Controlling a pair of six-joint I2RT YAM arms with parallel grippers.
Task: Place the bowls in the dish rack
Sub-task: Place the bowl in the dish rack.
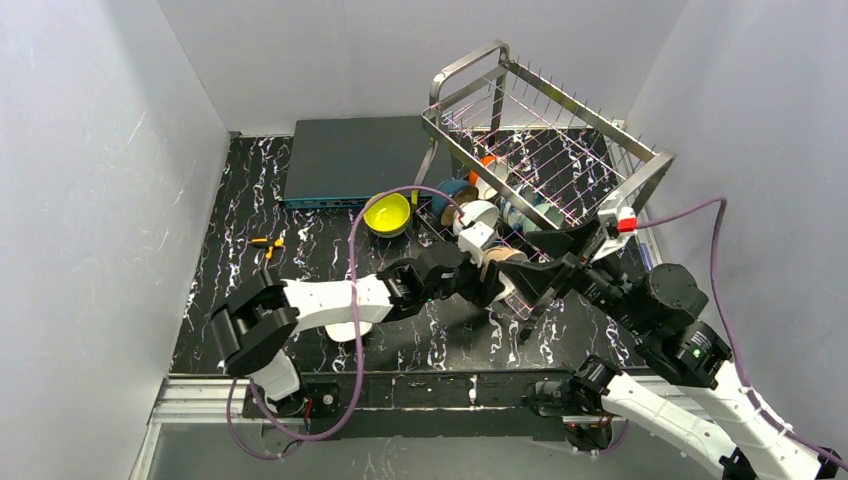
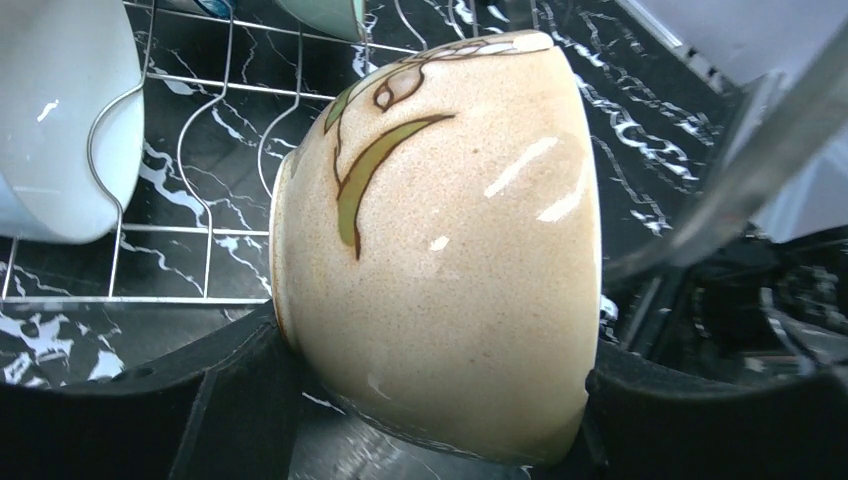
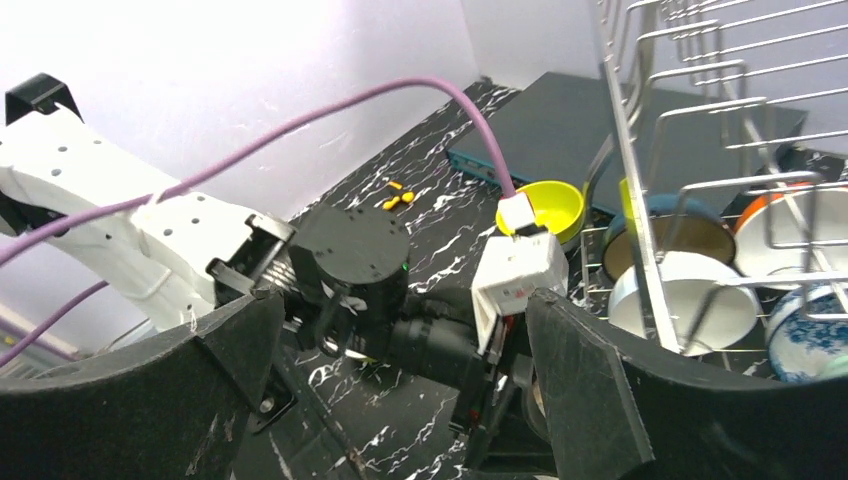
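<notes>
Here, left hand (image 2: pixel 425 400) pinching tan bowl (image 2: pixel 450 260), dish rack (image 1: pixel 640 160) holding several bowls (image 3: pixel 680 300), right hand (image 3: pixel 405 320) spread, yellow bowl (image 1: pixel 388 213) outside

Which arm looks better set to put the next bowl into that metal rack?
Left. The left gripper is shut on the tan bowl, right at the dish rack wires beside a white bowl. The right gripper is open and holds nothing.

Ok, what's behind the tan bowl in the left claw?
Visible: dish rack wires over black marbled tabletop, a white bowl leftward. The tan bowl hides whatever's directly behind.
</notes>
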